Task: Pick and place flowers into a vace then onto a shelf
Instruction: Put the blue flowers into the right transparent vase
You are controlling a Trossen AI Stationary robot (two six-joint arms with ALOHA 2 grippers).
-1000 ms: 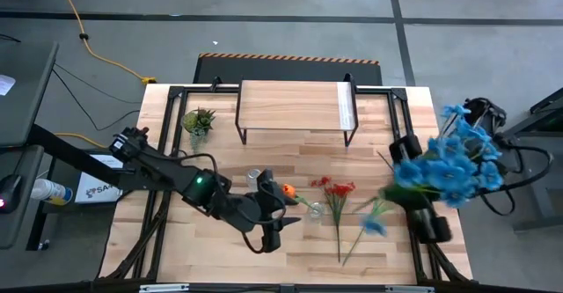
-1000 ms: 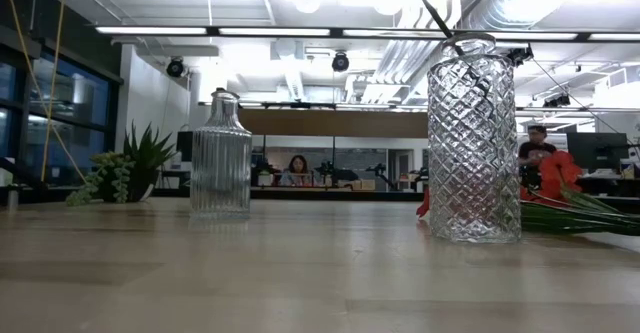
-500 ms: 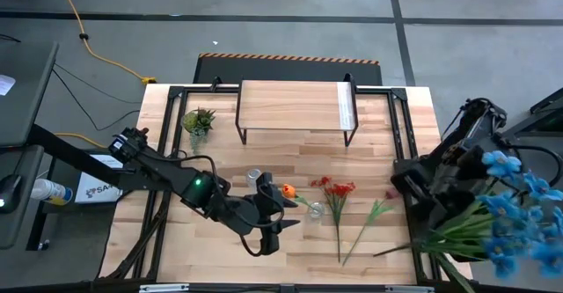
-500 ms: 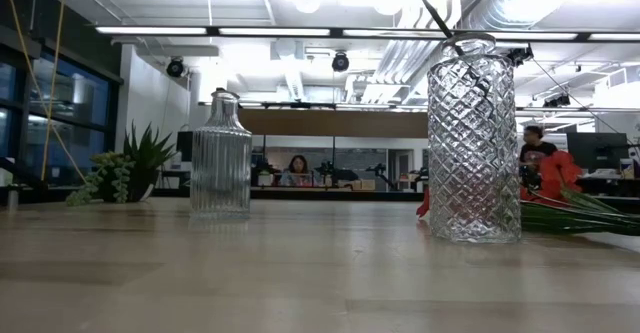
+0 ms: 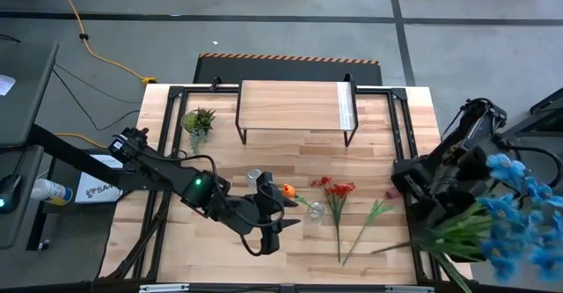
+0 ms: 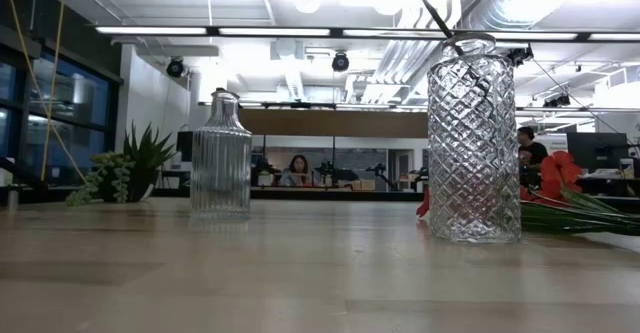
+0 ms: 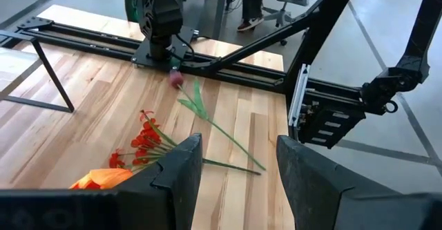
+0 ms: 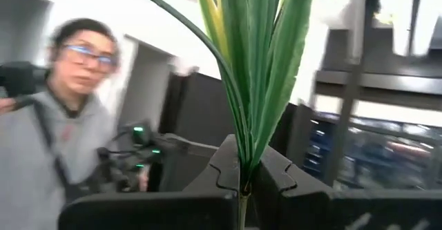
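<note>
While the small potted plant stands at the upper left of the table in the high view, the shelf sits at the top centre, its pale strip toward the right. Lower centre, the left gripper hangs over the wood near a narrow bottle, an orange tulip and a clear vase; its wrist view shows the fingers spread apart with nothing between them. Right of the vase the red flowers lie flat, then a dark pink bud on its long stem.

At the right, over the table's side rail, the right gripper is clamped on the green stems of the blue flowers; its wrist view also shows this grip, with a person behind.

The low view alone shows the glass patterns: a ribbed bottle at left, a diamond-cut vase at right with red petals behind it.
</note>
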